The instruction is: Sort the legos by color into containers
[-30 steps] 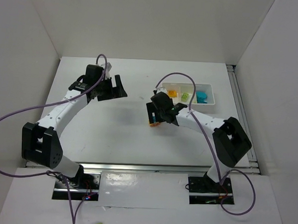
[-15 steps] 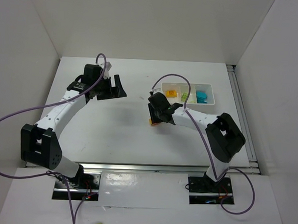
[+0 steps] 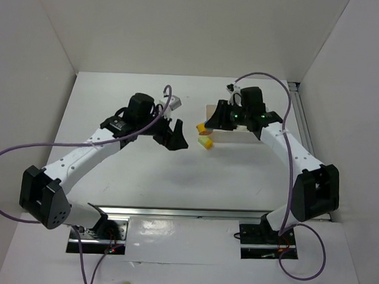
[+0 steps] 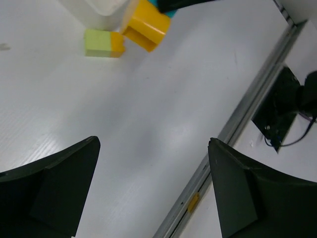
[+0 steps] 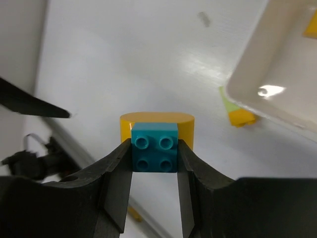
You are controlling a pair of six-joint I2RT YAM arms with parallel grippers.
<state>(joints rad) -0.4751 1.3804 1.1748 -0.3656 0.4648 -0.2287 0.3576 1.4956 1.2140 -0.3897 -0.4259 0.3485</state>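
Note:
My right gripper point(image 5: 154, 145) is shut on a cyan lego point(image 5: 154, 154) that is stacked on a rounded orange lego point(image 5: 157, 124), and holds the pair in the air just left of the white containers tray point(image 5: 262, 79). In the top view that gripper point(image 3: 209, 124) hangs beside the tray point(image 3: 223, 136), which the arm mostly hides. A green-and-orange lego point(image 3: 205, 141) lies on the table by the tray's near corner and also shows as the green-and-orange lego point(image 4: 103, 42). My left gripper point(image 3: 176, 138) is open and empty, a short way left of it.
An orange piece point(image 5: 311, 29) lies in the tray's nearest compartment. A metal rail point(image 4: 247, 114) runs along the table's near edge. White walls enclose the table on three sides.
My right gripper has shut on the cyan-and-orange stack, lifted it off the table and carried it back toward the tray. The left arm has swung right toward the table's middle.

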